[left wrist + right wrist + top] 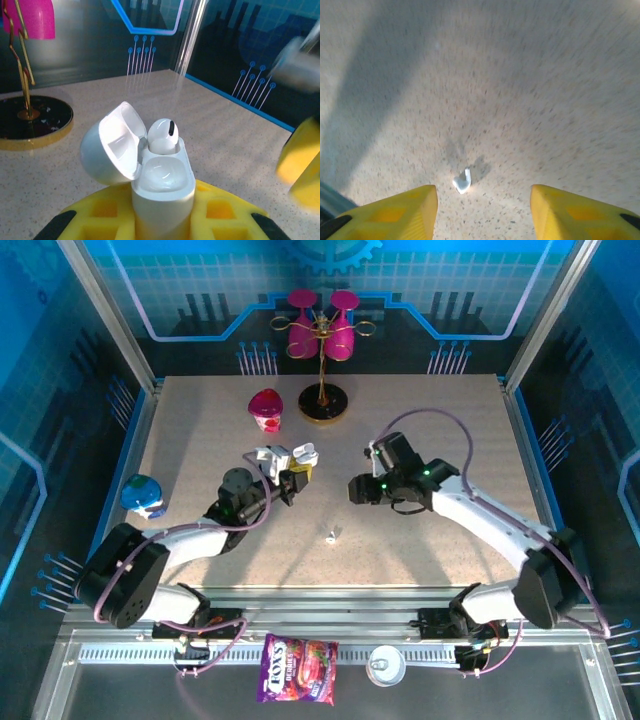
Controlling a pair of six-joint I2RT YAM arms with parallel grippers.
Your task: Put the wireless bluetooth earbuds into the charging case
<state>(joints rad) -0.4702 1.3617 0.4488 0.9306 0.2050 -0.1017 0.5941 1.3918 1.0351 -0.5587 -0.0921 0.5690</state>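
Observation:
My left gripper (293, 478) (162, 222) is shut on an open white charging case (305, 453) (162, 185), held upright with its lid swung to the left. One glossy white earbud (162, 136) sits in the far slot, and the near slot is empty. Another earbud (331, 534) (462, 181) lies loose on the speckled table, stem up. Above it my right gripper (360, 488) (482, 210) hangs open, its yellow fingers (395, 212) either side of the earbud and clear of it. A blurred yellow shape (300, 165) at the right edge of the left wrist view looks like that gripper.
A pink cup stand on a black base (323, 400) and a pink tub at the back. A blue object (143, 494) is at the left. A candy bag (298, 670) and a can (385, 665) lie before the rail.

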